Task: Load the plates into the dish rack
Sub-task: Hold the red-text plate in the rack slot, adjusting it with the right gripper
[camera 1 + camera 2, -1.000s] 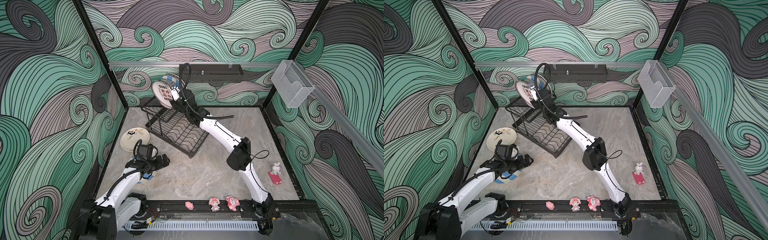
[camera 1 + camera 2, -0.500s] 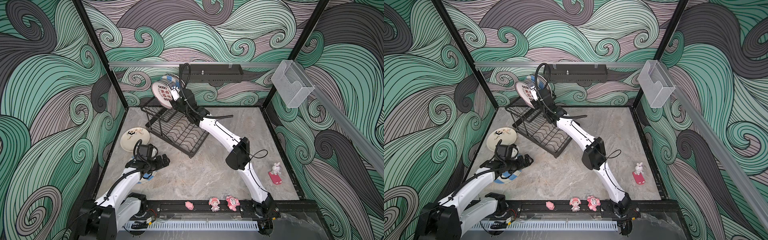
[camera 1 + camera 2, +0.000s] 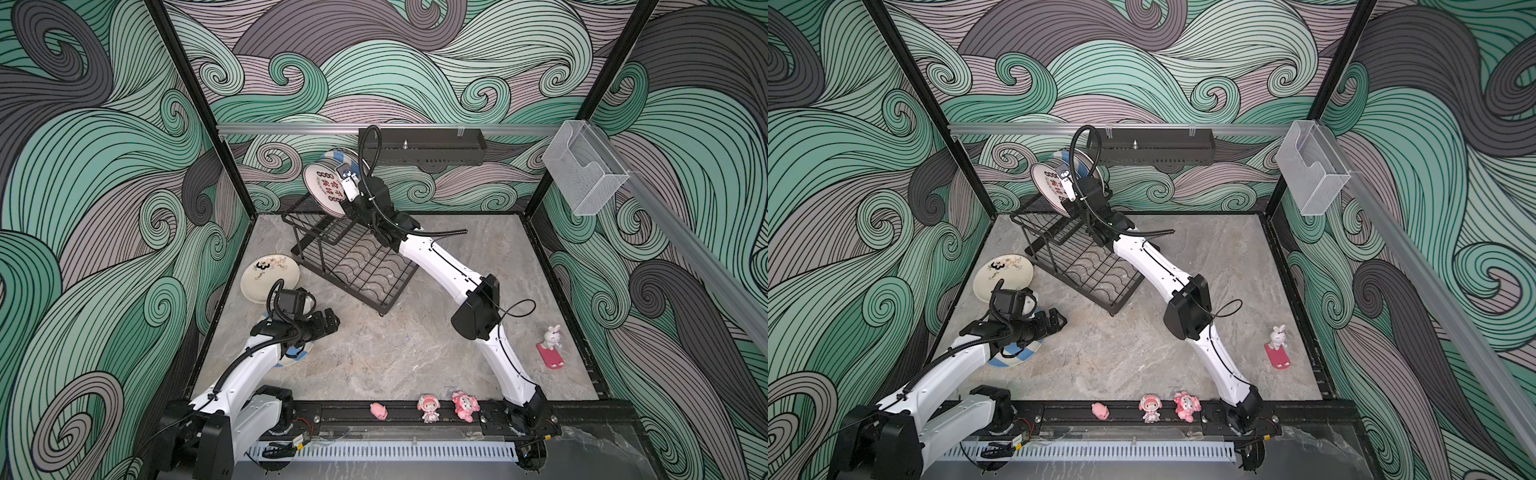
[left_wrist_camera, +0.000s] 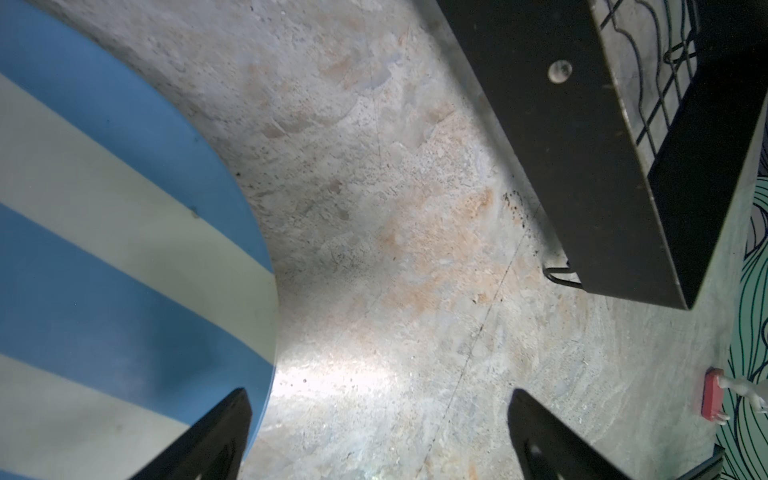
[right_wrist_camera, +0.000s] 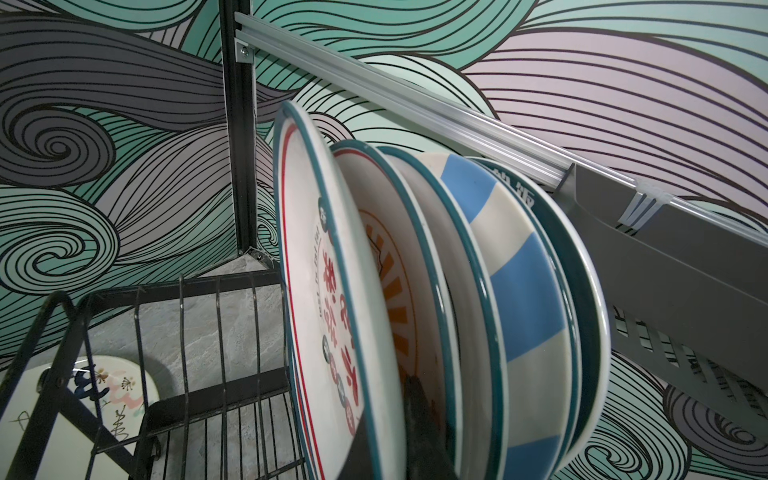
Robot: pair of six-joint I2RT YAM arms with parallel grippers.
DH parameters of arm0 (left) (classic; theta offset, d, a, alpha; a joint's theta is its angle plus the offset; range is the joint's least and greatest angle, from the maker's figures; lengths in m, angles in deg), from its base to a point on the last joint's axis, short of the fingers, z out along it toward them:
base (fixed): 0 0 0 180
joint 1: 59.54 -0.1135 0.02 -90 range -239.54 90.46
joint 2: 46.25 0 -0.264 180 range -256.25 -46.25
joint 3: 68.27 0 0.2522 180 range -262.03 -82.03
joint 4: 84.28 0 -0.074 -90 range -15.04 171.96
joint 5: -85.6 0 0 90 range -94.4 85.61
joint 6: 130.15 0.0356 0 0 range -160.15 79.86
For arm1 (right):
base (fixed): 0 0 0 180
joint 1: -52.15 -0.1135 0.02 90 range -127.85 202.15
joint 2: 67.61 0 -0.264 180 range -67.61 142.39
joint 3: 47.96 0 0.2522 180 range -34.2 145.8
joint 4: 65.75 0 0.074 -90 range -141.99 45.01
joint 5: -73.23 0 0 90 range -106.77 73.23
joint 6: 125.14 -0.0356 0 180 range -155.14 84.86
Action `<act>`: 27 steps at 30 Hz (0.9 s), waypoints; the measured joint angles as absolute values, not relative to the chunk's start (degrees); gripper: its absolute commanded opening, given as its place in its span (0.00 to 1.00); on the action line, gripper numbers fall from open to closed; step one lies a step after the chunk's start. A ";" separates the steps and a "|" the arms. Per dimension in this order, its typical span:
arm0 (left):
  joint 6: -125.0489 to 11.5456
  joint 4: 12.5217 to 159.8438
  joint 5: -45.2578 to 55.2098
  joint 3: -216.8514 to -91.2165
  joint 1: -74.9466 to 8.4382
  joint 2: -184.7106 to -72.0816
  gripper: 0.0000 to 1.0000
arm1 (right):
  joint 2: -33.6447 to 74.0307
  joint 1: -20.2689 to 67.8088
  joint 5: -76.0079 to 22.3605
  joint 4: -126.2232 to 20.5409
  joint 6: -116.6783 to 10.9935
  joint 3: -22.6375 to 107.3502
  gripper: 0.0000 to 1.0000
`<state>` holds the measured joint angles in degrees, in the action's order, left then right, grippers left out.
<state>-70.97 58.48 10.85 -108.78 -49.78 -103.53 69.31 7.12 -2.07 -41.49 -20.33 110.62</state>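
The black wire dish rack point(image 3: 357, 266) point(image 3: 1088, 270) stands at the back left of the table. Several plates stand upright in its upper tier. The frontmost is white with red Chinese characters point(image 3: 324, 189) point(image 5: 328, 311); behind it are an orange-sunburst plate point(image 5: 395, 291) and a blue-striped plate point(image 5: 519, 270). My right gripper point(image 3: 345, 174) point(image 5: 390, 440) is shut on the rim of the characters plate. A cream floral plate point(image 3: 270, 277) point(image 3: 1003, 277) lies flat on the table. Another blue-striped plate point(image 3: 297, 353) point(image 4: 104, 249) lies partly under my left arm. My left gripper point(image 3: 330, 320) point(image 4: 378, 424) hangs open and empty at that plate's edge.
Small pink figurines point(image 3: 428, 407) stand on the front rail. A rabbit on a red stand point(image 3: 550, 347) is at the right edge. A black perforated shelf point(image 3: 432, 147) hangs on the back wall and a clear box point(image 3: 582, 170) on the right rail. The rack's tray corner point(image 4: 582, 145) lies near my left gripper.
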 measured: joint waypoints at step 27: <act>-70.97 58.46 11.09 -108.78 -49.78 -103.53 0.98 | 63.09 7.42 -6.77 -46.91 -23.61 105.02 0.00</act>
